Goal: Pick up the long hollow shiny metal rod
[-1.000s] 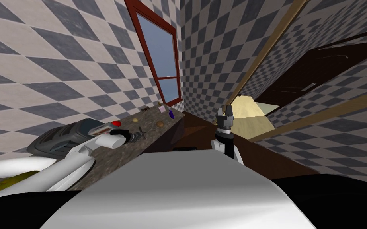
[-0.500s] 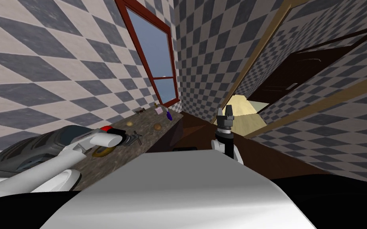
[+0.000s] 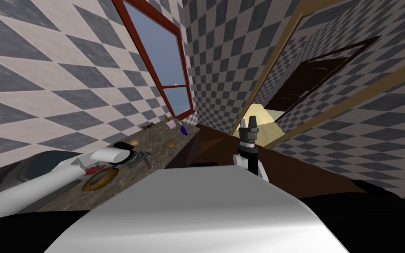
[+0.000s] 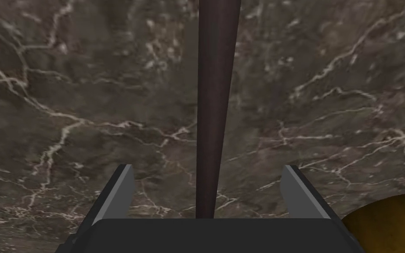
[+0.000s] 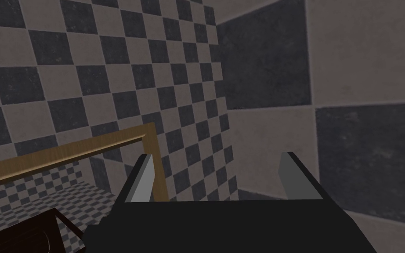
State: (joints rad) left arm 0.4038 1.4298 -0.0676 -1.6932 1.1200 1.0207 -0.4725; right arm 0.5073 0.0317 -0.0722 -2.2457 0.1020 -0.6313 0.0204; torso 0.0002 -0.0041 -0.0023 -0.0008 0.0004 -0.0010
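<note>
A long, thin, dark brownish rod (image 4: 215,110) lies on the brown marbled counter (image 4: 65,110). In the left wrist view it runs straight away from the hand. My left gripper (image 4: 207,169) is open just above the counter, one finger on each side of the rod's near end, neither touching it. In the head view that gripper (image 3: 142,157) hovers over the counter (image 3: 162,151) at the left. My right gripper (image 3: 251,123) is raised in front of me, open and empty, with its fingers (image 5: 143,178) standing wide apart.
A yellow-brown ring-shaped dish (image 3: 96,179) sits beside my left forearm, its rim (image 4: 390,219) close to the gripper. Farther along the counter are two small round brownish things (image 3: 169,143), a purple bottle (image 3: 182,129) and a pink box (image 3: 171,124). A bulky dark grey object stands at the left.
The whole head view has shifted and rolled with my own move. My left hand has drifted along the counter, and the yellow-brown dish now shows beside it. The right arm holds its pose.
</note>
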